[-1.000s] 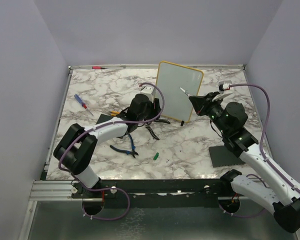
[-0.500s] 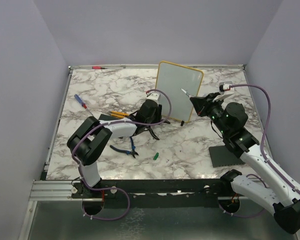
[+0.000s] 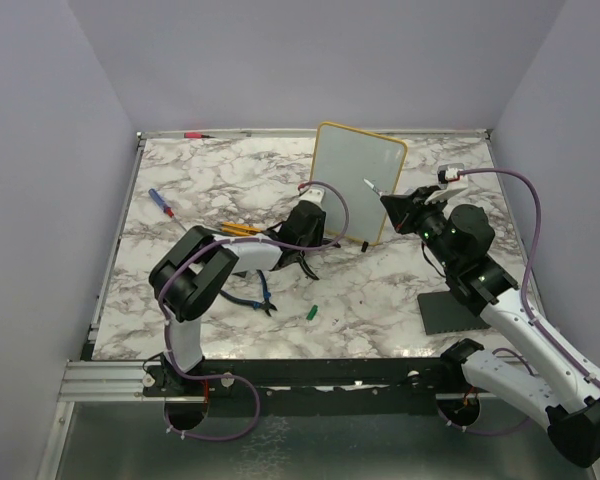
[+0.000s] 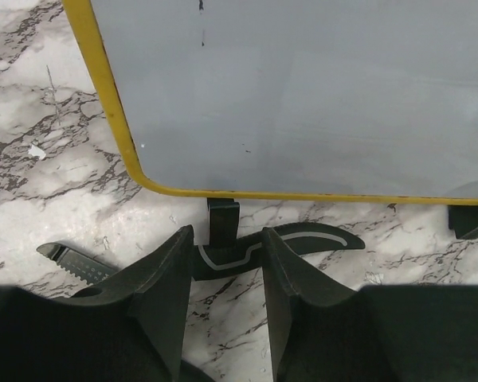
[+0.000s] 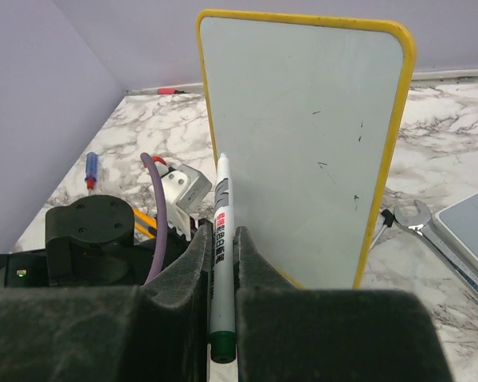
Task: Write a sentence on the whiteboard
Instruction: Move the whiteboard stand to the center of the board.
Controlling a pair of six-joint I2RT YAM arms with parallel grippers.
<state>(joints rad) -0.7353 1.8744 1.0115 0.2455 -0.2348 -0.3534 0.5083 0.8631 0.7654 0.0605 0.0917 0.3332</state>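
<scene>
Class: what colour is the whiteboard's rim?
Yellow. The whiteboard shows it best in the right wrist view.

A table topped in white marble with grey-brown veins fills the enclosure, with a thin metal rail along its far edge. Plain lavender walls close three sides — bare and evenly lit. Below the near edge lies a dull grey sheet.
</scene>
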